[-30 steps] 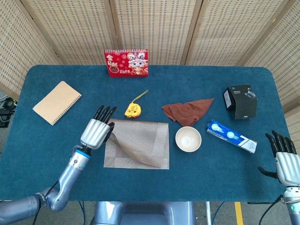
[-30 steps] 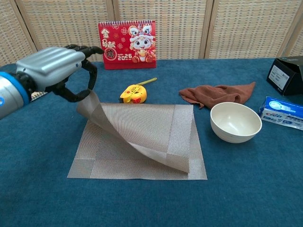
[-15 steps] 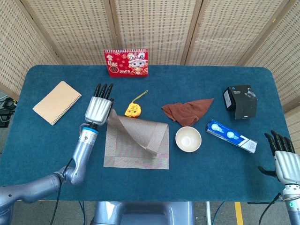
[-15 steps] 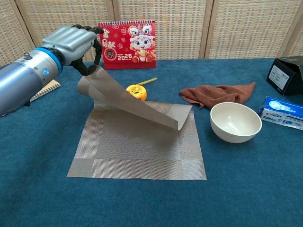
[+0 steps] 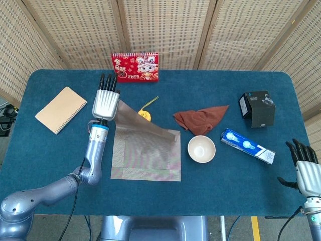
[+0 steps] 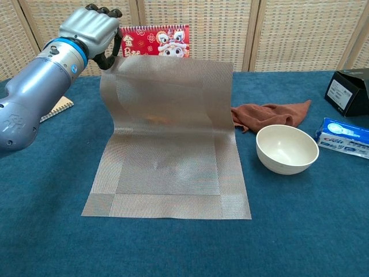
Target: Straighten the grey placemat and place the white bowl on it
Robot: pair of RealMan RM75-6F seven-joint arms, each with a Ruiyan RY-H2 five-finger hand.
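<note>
The left hand point(image 6: 89, 26) pinched the placemat's point(image 6: 167, 150) far corner in its fingers, lifted near the calendar; released too early, it could fold back or land skewed.

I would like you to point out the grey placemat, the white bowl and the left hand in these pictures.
grey placemat point(image 6: 167, 173), chest view, on its flat middle part.
white bowl point(image 6: 287, 149), chest view, on the inside of the bowl.
left hand point(image 5: 105, 103), head view, on the back of the hand.
</note>
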